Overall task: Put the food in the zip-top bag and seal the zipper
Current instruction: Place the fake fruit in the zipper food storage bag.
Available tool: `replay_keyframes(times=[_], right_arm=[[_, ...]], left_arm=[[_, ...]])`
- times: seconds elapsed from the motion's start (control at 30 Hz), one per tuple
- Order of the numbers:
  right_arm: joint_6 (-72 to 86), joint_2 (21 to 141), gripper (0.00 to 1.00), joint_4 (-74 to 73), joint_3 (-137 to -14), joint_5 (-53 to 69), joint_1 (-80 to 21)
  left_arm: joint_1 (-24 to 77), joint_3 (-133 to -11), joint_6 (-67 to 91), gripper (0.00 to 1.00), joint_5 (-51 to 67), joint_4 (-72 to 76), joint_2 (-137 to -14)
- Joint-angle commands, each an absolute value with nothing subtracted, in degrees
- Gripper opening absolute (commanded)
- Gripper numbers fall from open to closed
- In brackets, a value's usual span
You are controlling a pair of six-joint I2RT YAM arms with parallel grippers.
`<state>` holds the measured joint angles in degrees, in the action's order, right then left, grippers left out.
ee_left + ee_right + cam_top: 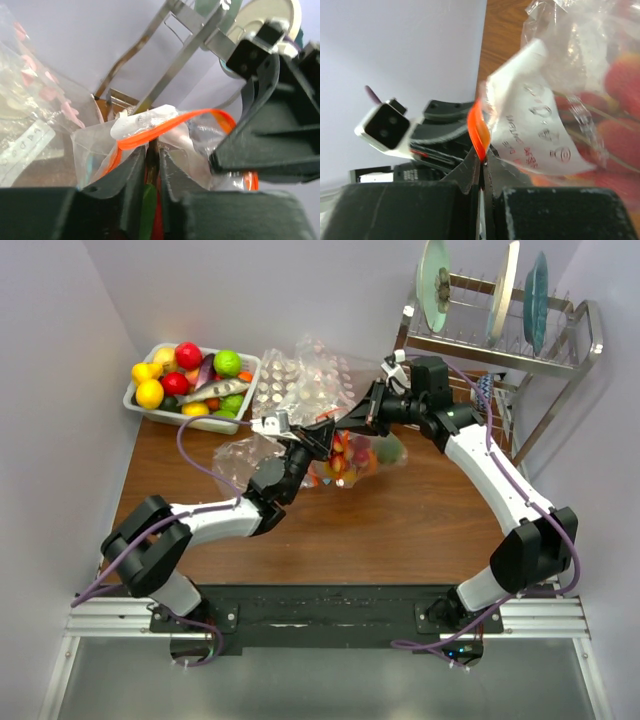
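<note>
Left fingers (pixel 142 162) stand a thin slit apart with the orange-red zipper (pixel 150 136) and crumpled clear plastic passing across beyond their tips; they are not clamped on it; right fingers (pixel 474 170) are pressed together on the same strip, which bulges out just above their tips in the right wrist view; from above, both sets of fingertips are masked by the wrists and the crinkled film, so the grip cannot be read there.

The zip-top bag (pixel 345 455) hangs between the two arms near the middle of the desk (pixel 400 530), its mouth held up by the right arm; the food (pixel 338 460) inside shows only as red and orange shapes with a green patch at the right end, blurred by the plastic, and single fruits are hard to tell apart; a white printed label (pixel 535 115) on the bag is out of focus, its text unreadable.

Behind lies a second clear bag (pixel 300 380), its contents indistinct; a white tray (pixel 128 398) of toy fruit sits at the far left corner; a wire dish rack (pixel 500 350) with plates (pixel 433 285) stands far right, cut off by the frame edge.
</note>
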<state>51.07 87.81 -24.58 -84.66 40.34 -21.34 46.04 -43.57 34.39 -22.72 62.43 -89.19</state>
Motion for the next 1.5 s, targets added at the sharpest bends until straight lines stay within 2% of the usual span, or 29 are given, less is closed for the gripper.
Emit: replay_keyframes(times=[0.0,0.03,0.07,0.17,0.37,0.6,0.83,0.97,1.13,1.47], right_arm=[[53.4,87.5,0.0,-22.0,-89.6,43.5,-21.5],[53.0,87.6,0.0,-22.1,-90.1,43.3,-21.5],[52.7,87.7,0.0,-22.7,-90.2,42.9,-21.4],[52.1,88.0,0.0,-23.3,-89.8,41.8,-21.3],[50.9,88.1,0.0,-23.3,-86.8,39.2,-20.4],[48.8,89.2,0.0,-23.8,-85.5,37.5,-20.0],[48.0,89.8,0.0,-24.0,-85.5,37.4,-20.0],[47.7,89.6,0.0,-24.3,-85.5,37.4,-20.0],[47.5,89.1,0.0,-24.4,-85.4,37.7,-19.9],[47.1,88.6,0.0,-24.5,-84.9,37.8,-20.0]], left_arm=[[47.5,-44.4,27.8,0.3,-21.0,63.7,-88.4],[47.5,-43.6,27.6,0.36,-20.6,63.3,-88.1],[47.5,-43.3,27.1,0.46,-20.3,62.9,-87.2],[47.5,-44.6,26.2,0.6,-18.8,57.8,-85.0],[47.5,-53.2,24.8,0.69,-16.3,37.2,-79.6],[47.4,-63.1,23.6,0.69,-17.0,15.4,-73.1],[46.8,-63.9,24.2,0.59,-18.5,0.5,-66.9],[43.3,-60.5,25.7,0.54,-15.7,-2.6,-64.8],[35.6,-55.6,28.9,0.52,-2.5,-2.5,-64.3],[33.8,-55.4,29.1,0.48,5.3,-5.1,-71.1]])
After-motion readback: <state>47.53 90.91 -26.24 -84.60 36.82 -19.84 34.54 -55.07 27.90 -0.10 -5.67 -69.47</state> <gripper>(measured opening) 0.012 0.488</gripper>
